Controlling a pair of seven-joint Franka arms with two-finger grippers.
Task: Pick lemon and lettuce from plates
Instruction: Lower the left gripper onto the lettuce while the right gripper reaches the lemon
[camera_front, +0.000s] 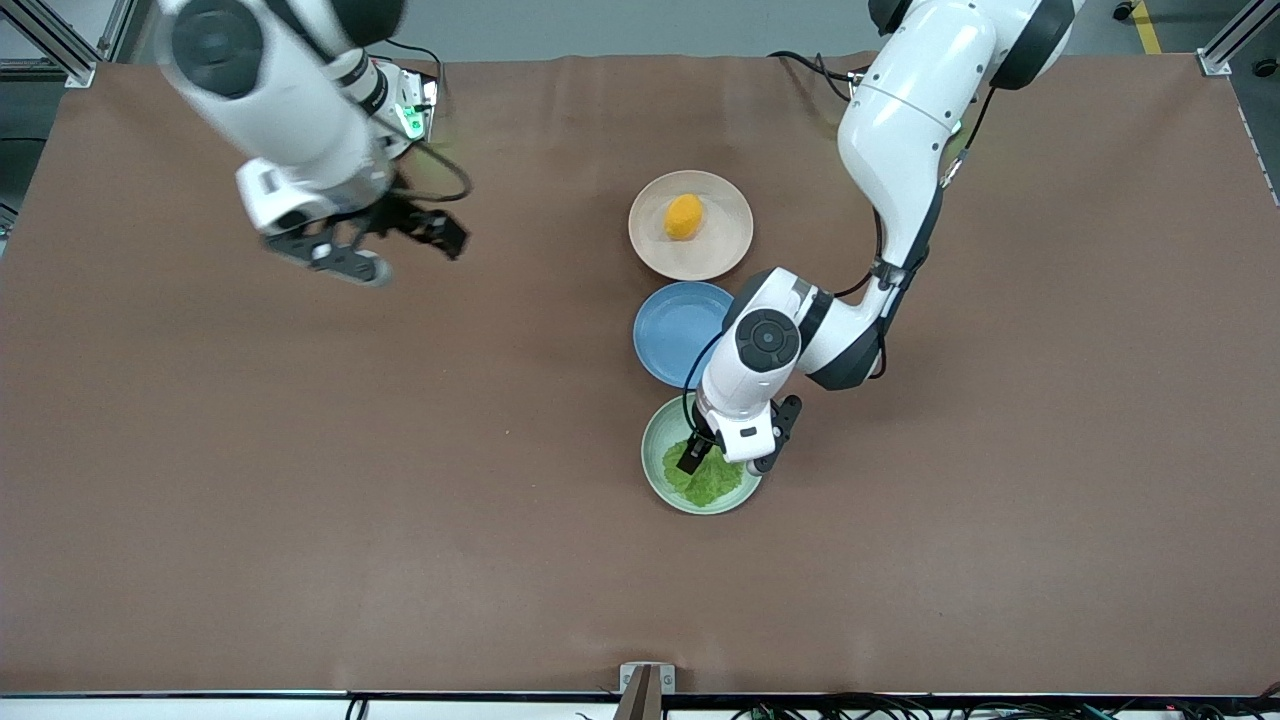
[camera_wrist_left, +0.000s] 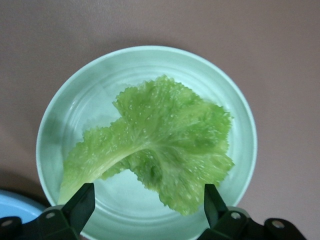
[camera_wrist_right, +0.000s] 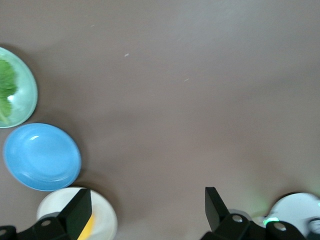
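Observation:
The lettuce (camera_front: 716, 481) lies in the mint green plate (camera_front: 655, 462), the plate nearest the front camera. My left gripper (camera_front: 730, 460) hangs open just over that plate, a finger on each side of the leaf and not touching it. In the left wrist view the lettuce (camera_wrist_left: 160, 140) fills the mint plate (camera_wrist_left: 90, 100) ahead of the open left gripper (camera_wrist_left: 147, 194). The lemon (camera_front: 684, 216) sits on the cream-beige plate (camera_front: 735, 225), farthest from the camera. My right gripper (camera_front: 392, 250) is open and empty over bare table toward the right arm's end; the right wrist view (camera_wrist_right: 147, 196) shows the same.
An empty blue plate (camera_front: 672, 335) lies between the two task plates, partly under the left arm. The right wrist view shows the mint plate (camera_wrist_right: 24, 97), the blue plate (camera_wrist_right: 42, 156), the cream plate (camera_wrist_right: 106, 216) and a sliver of the lemon (camera_wrist_right: 89, 229). A green-lit white unit (camera_front: 410, 110) sits by the right arm's base.

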